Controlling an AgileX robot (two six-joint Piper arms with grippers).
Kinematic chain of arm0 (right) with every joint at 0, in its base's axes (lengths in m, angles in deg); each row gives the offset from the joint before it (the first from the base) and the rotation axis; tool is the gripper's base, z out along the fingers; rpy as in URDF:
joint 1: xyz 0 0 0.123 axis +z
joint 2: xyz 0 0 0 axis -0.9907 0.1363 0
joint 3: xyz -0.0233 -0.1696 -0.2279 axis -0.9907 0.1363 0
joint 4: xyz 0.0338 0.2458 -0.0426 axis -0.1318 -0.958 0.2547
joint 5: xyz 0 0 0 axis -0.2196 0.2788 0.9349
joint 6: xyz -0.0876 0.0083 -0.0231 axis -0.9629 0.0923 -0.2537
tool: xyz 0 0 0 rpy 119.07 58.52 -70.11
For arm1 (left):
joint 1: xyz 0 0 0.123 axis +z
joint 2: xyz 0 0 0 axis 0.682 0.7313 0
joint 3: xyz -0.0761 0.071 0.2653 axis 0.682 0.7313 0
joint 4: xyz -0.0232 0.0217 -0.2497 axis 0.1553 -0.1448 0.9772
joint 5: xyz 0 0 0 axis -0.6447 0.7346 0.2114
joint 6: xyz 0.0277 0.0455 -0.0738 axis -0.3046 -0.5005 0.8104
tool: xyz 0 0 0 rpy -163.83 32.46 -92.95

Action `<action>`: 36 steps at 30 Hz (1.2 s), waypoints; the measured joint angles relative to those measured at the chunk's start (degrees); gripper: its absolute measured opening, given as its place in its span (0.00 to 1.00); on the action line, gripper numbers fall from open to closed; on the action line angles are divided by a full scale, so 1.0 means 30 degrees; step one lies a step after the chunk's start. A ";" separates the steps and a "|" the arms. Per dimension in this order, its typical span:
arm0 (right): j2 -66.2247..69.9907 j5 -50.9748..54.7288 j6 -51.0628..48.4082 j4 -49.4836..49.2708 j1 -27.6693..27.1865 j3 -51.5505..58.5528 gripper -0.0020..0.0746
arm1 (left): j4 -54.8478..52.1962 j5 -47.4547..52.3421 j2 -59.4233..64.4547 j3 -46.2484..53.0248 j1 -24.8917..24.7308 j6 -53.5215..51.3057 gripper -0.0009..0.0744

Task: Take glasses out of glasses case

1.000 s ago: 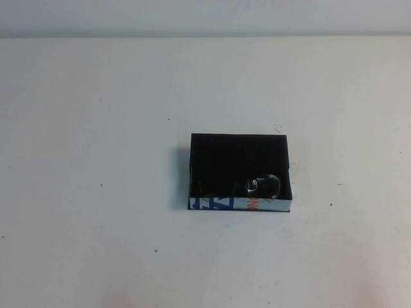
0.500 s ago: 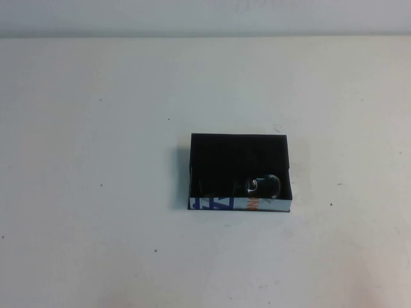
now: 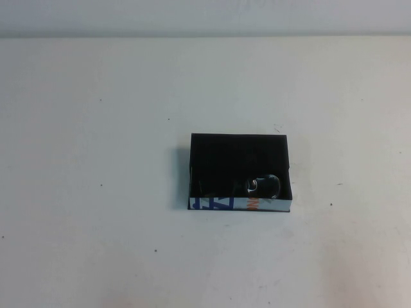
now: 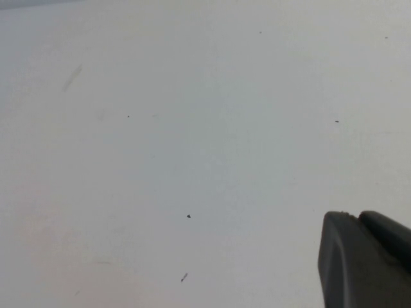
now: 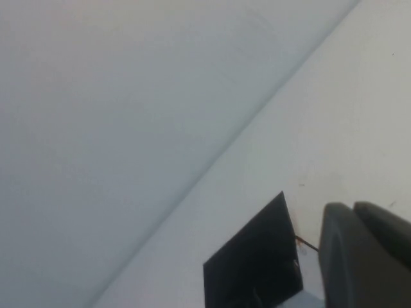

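White tabletop fills the high view, speckled and bare but for the glasses case, a shallow black box lying open near the centre, its near wall white and light blue with blue letters and an orange mark. Inside, against that near wall toward my right, the glasses show only as a dark frame with one greyish lens catching light; the rest is lost in the black interior. Neither of my arms appears here, so I judge the task not yet begun: the reach comes first, then a careful pinch on the frame without dragging the box.

From the left wrist, my left gripper shows as two dark fingers over empty table, closed with tips together.

From the right wrist, my right gripper hangs well away from the case, likewise closed, holding nothing visible.
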 joint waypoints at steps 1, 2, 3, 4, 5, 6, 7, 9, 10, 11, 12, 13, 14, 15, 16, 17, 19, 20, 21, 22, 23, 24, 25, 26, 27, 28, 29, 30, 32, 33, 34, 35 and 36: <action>0.0000 -0.0231 0.0000 -0.0561 0.0000 0.0000 0.00 | 0.0000 0.0000 0.0000 0.0000 0.0000 0.0000 0.01; 0.0000 -0.0461 0.0000 -0.0855 0.0000 0.0000 0.00 | 0.0000 0.0000 0.0000 0.0000 0.0000 0.0000 0.01; 0.0000 -0.0559 0.0000 -0.0992 0.0000 0.0000 0.00 | 0.0000 0.0000 0.0000 0.0000 0.0000 0.0000 0.01; 0.0000 -0.0598 0.0000 -0.0989 0.0000 0.0000 0.00 | 0.0000 0.0000 0.0000 0.0000 0.0000 0.0000 0.01; 0.0000 -0.0672 0.0000 -0.0989 0.0000 0.0000 0.00 | 0.0000 0.0000 0.0000 0.0000 0.0000 0.0000 0.01; 0.0000 -0.0760 0.0000 -0.0989 0.0000 0.0000 0.00 | 0.0000 0.0000 0.0000 0.0000 0.0000 0.0000 0.01; 0.0000 -0.0799 0.0000 -0.0989 0.0000 0.0000 0.00 | 0.0000 0.0000 0.0000 0.0000 0.0000 0.0000 0.01; 0.0000 -0.0826 -0.0493 -0.0864 0.0000 0.0000 0.00 | 0.0000 0.0000 0.0000 0.0000 0.0000 0.0000 0.01; 0.0000 -0.0680 -0.0938 -0.0768 0.0000 0.0000 0.00 | 0.0000 0.0000 0.0000 0.0000 0.0000 0.0000 0.01; 0.0000 -0.0359 -0.1605 -0.0712 0.0000 0.0000 0.00 | 0.0000 0.0000 0.0000 0.0000 0.0000 0.0000 0.01; 0.0000 0.0164 -0.2241 -0.0581 0.0000 0.0000 0.00 | 0.0000 0.0000 0.0000 0.0000 0.0000 0.0000 0.01; 0.0000 0.0842 -0.2798 -0.0424 0.0000 -0.0088 0.00 | 0.0000 0.0000 0.0000 0.0000 0.0000 0.0000 0.01; 0.0125 0.1578 -0.3304 -0.0120 0.0000 -0.0355 0.00 | 0.0000 0.0000 0.0000 0.0000 0.0000 0.0000 0.01; 0.0472 0.2260 -0.3760 0.0342 0.0000 -0.0831 0.00 | 0.0000 0.0000 0.0000 0.0000 0.0000 0.0000 0.01; 0.0909 0.2749 -0.4119 0.0859 0.0000 -0.1322 0.00 | 0.0000 0.0000 0.0000 0.0000 0.0000 0.0000 0.01; 0.1624 0.3323 -0.4508 0.1580 0.0000 -0.2042 0.00 | 0.0000 0.0000 0.0000 0.0000 0.0000 0.0000 0.01; 0.3278 0.4322 -0.5090 0.2967 0.0000 -0.3729 0.00 | 0.0000 0.0000 0.0000 0.0000 0.0000 0.0000 0.01; 0.4339 0.4913 -0.5414 0.3880 0.0000 -0.4676 0.00 | 0.0000 0.0000 0.0000 0.0000 0.0000 0.0000 0.01; 0.5466 0.5565 -0.5823 0.4533 0.0000 -0.5674 0.00 | 0.0000 0.0000 0.0000 0.0000 0.0000 0.0000 0.01; 0.6639 0.6297 -0.6353 0.5001 0.0000 -0.6501 0.00 | 0.0000 0.0000 0.0000 0.0000 0.0000 0.0000 0.01; 0.7836 0.7055 -0.6978 0.5491 0.0000 -0.7561 0.00 | 0.0000 0.0000 0.0000 0.0000 0.0000 0.0000 0.01; 0.9038 0.7856 -0.7688 0.5883 0.0000 -0.8626 0.00 | 0.0000 0.0000 0.0000 0.0000 0.0000 0.0000 0.01; 1.0000 0.8486 -0.8283 0.6157 0.0000 -0.9485 0.00 | 0.0000 0.0000 0.0000 0.0000 0.0000 0.0000 0.01; 1.1199 0.9282 -0.9032 0.6493 0.0000 -1.0539 0.00 | 0.0000 0.0000 0.0000 0.0000 0.0000 0.0000 0.01; 1.2373 1.0082 -0.9789 0.6796 0.0000 -1.1578 0.00 | 0.0000 0.0000 0.0000 0.0000 0.0000 0.0000 0.01; 1.3303 1.0702 -1.0429 0.7033 0.0000 -1.2402 0.00 | 0.0000 0.0000 0.0000 0.0000 0.0000 0.0000 0.01; 1.4426 1.1489 -1.1283 0.7311 0.0000 -1.3409 0.00 | 0.0000 0.0000 0.0000 0.0000 0.0000 0.0000 0.01; 1.5506 1.2279 -1.2215 0.7546 0.0000 -1.4413 0.00 | 0.0000 0.0000 0.0000 0.0000 0.0000 0.0000 0.01; 1.7587 1.3957 -1.4035 0.7862 0.0000 -1.6347 0.00 | 0.0000 0.0000 0.0000 0.0000 0.0000 0.0000 0.01; 1.8570 1.4805 -1.5053 0.7983 0.0000 -1.7260 0.00 | 0.0000 0.0000 0.0000 0.0000 0.0000 0.0000 0.01; 1.9508 1.5594 -1.5985 0.8073 0.0000 -1.8113 0.00 | 0.0000 0.0000 0.0000 0.0000 0.0000 0.0000 0.01; 2.0223 1.6155 -1.6685 0.8111 0.0000 -1.8752 0.00 | 0.0000 0.0000 0.0000 0.0000 0.0000 0.0000 0.01; 2.1083 1.6760 -1.7138 0.8111 0.0000 -1.9488 0.00 | 0.0000 0.0000 0.0000 0.0000 0.0000 0.0000 0.01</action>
